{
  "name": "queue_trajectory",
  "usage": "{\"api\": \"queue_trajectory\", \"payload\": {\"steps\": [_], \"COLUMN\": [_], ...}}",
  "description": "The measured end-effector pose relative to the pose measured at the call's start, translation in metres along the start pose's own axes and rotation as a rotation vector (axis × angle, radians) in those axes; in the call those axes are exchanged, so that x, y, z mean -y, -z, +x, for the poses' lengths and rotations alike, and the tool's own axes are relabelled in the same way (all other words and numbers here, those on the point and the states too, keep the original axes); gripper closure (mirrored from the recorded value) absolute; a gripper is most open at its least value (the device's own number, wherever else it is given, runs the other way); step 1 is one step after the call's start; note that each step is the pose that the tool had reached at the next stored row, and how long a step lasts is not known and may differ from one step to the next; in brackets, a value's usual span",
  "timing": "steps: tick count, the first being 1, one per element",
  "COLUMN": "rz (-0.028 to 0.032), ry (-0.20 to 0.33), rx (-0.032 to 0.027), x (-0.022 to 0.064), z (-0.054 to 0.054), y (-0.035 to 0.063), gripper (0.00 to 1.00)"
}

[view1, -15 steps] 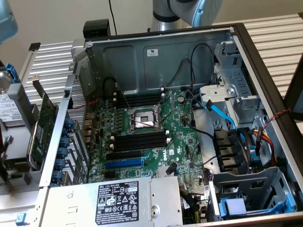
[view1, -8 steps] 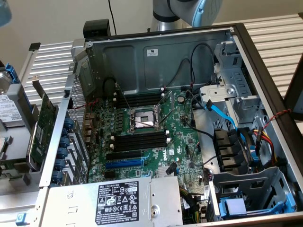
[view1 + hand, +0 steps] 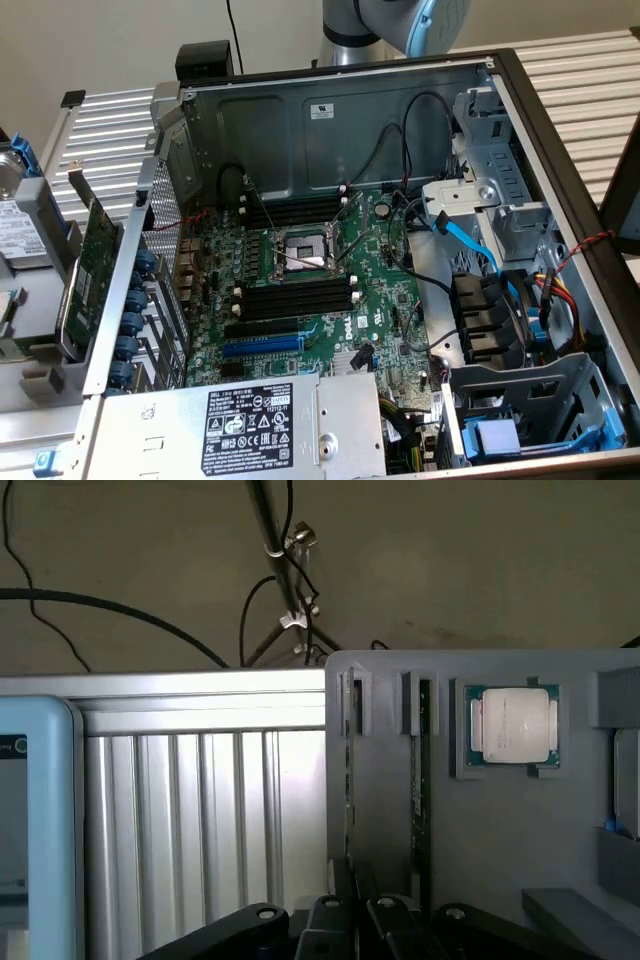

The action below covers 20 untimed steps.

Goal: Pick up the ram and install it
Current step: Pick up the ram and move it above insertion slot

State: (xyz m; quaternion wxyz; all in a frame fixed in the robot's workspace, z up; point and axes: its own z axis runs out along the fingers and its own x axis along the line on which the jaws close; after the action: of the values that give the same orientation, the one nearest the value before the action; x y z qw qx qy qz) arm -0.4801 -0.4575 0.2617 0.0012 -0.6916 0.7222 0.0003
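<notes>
Exterior view: an open computer case (image 3: 330, 120) with its long black memory slots (image 3: 300, 297) empty; the arm (image 3: 400, 25) stands behind it.

Wrist view: the gripper (image 3: 357, 915) pinches the ram (image 3: 349, 770), which stands on edge in a grey tray (image 3: 480, 840), just beside a second stick (image 3: 421, 780). I judge it wants a square hold and a straight pull, no twisting.

The open computer case (image 3: 300, 120) is lit softly and evenly from above. Its back wall is washed pale grey, while the recesses at the case's near corner are left in shade. The slatted table (image 3: 575, 70) beside the case is nearly bleached. In the wrist view the background is kept dim and brownish, and a mild sheen is caught on the processor (image 3: 514, 725).
</notes>
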Motion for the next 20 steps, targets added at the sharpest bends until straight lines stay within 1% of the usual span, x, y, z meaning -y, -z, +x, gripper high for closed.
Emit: {"api": "queue_trajectory", "payload": {"steps": [3,5,10,14,20], "rz": [0.0000,0.0000,-0.0002,-0.0004,-0.0009], "ry": [0.000,0.000,0.000,0.000,0.000], "rx": [0.0000,0.0000,0.0029,0.0075,0.0190], "x": [0.0011,0.0039,0.0179,0.0303,0.0490], "z": [0.002,0.003,0.010,0.014,0.016], "y": [0.0138,0.0227,0.0454,0.0636,0.0909], "gripper": [0.87,0.87,0.87,0.87,0.87]}}
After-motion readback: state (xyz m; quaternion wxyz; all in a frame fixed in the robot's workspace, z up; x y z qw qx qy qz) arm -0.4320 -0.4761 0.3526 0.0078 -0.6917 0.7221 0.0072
